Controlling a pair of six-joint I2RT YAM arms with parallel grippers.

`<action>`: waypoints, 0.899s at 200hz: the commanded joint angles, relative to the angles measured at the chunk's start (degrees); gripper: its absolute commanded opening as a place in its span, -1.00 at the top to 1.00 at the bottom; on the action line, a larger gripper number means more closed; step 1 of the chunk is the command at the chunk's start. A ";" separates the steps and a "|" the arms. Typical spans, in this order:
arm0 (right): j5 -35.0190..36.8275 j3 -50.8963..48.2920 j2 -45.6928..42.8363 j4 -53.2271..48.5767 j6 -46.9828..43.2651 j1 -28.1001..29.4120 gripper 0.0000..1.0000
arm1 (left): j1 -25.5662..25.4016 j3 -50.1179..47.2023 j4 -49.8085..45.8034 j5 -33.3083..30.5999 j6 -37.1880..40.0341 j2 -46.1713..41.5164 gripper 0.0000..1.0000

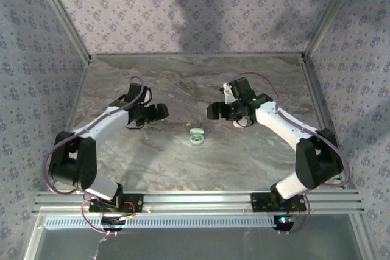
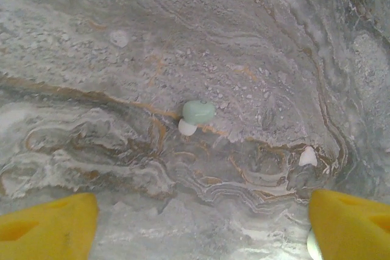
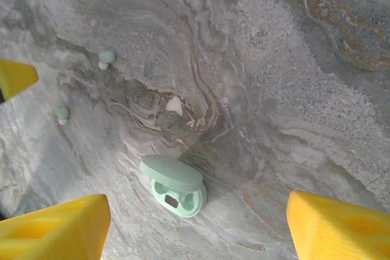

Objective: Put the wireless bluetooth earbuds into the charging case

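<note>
Left jaws stood wide open, yellow fingertips far apart, nothing between them. One pale green earbud lay on the marbled table at their 12 o'clock, untouched. Right jaws open too, fingertips either side of the mint charging case but clear of it; case sat on the table, lid up. An earbud lay at the case's 11 o'clock, another earbud at its 10 o'clock, both well apart from it.

The charging case is small and mint green. It sits open with its lid tipped up. One tiny mint earbud with a white tip lies loose on the case's lid side. The second earbud lies near the first one.
</note>
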 commanded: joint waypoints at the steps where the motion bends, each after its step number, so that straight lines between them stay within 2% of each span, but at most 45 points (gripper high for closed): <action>1: 2.59 0.52 0.21 -3.51 -1.28 0.01 -0.53 | 0.22 4.59 -3.20 2.33 3.50 4.37 -0.52; 86: 3.71 -1.47 -2.36 -5.26 -1.91 -1.09 -0.53 | 0.22 11.91 -4.13 9.31 5.77 17.35 -0.64; 180: 3.71 -2.97 -3.33 -5.05 -1.63 -1.97 -0.53 | -2.30 12.58 -3.56 11.27 5.36 19.48 -0.68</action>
